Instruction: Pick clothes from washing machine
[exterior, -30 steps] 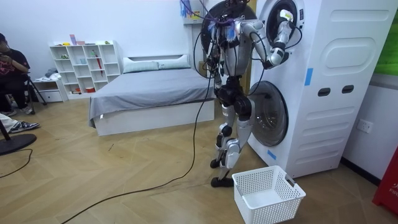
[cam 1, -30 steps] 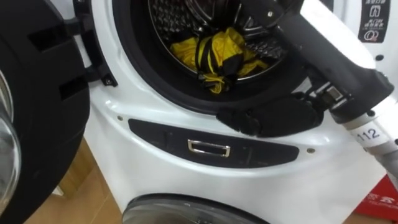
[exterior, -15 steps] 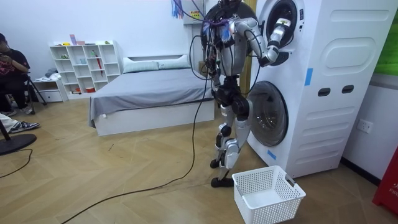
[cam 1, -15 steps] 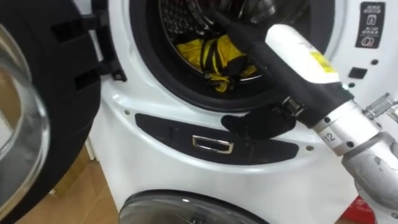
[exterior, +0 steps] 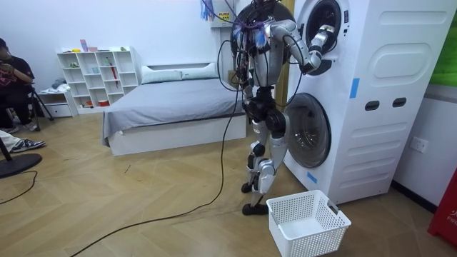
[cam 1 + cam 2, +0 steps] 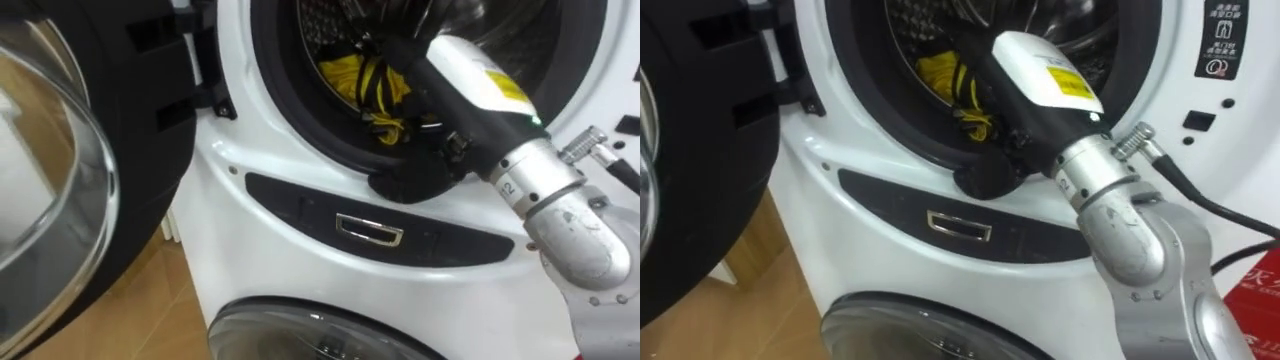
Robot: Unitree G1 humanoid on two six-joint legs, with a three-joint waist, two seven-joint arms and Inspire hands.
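Your right hand is in the drum at the yellow cloth, grip hidden, can't tell; nothing out yet, basket empty

Yellow-and-black garment lies bunched (partly hidden) inside the drum.

Grey bed sits on the wood floor, with a pillow at its head. A white cubby shelf is just off the bed on the room view's left, and a person is seated further left. A white laundry basket is well off to the bed's right.
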